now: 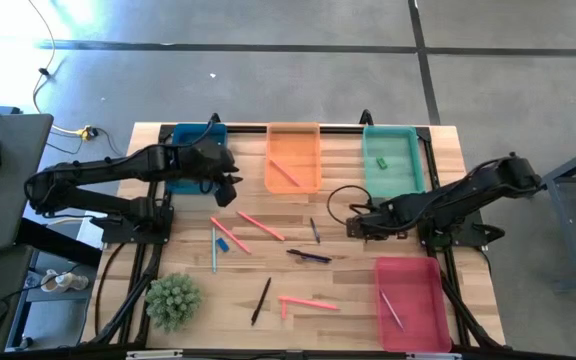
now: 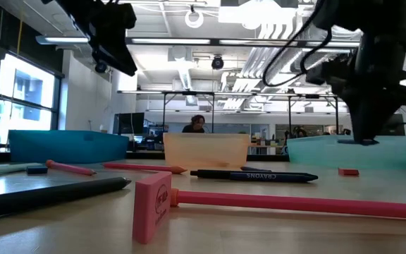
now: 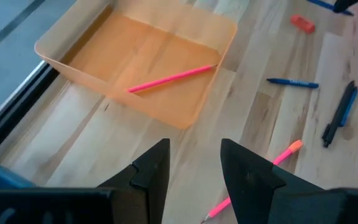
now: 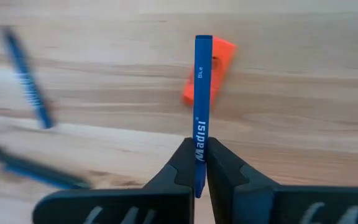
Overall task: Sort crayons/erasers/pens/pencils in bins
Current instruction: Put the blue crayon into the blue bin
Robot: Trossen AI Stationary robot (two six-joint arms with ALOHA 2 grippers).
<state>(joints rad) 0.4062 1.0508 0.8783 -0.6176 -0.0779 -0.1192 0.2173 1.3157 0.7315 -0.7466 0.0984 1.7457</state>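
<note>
A: The right gripper (image 4: pixel 196 163) is pinching a blue stick (image 4: pixel 201 106) printed "Blue", a pencil or crayon, I can't tell which. It stands out past the fingertips, over bare wood a little right of centre in the high view, with an orange eraser (image 4: pixel 215 70) on the table right behind it.

B: The risk?

A: I'd say the grip. Only the low end is clamped, so a quick swing could pivot it or let it slip out. Dipped low, its tip could knock that eraser.

B: And room?

A: The teal bin (image 1: pixel 393 160) sits just above the gripper in the high view, the red bin (image 1: pixel 411 301) below it at lower right. Their walls are the edges to clear. Dark pens (image 1: pixel 309 256) lie to the left.

B: The other arm?

A: The left gripper (image 3: pixel 193 163) hangs empty, fingers spread, at upper left of the high view between the blue bin (image 1: pixel 196 133) and the orange bin (image 3: pixel 92 36), well apart from the right one.
</note>
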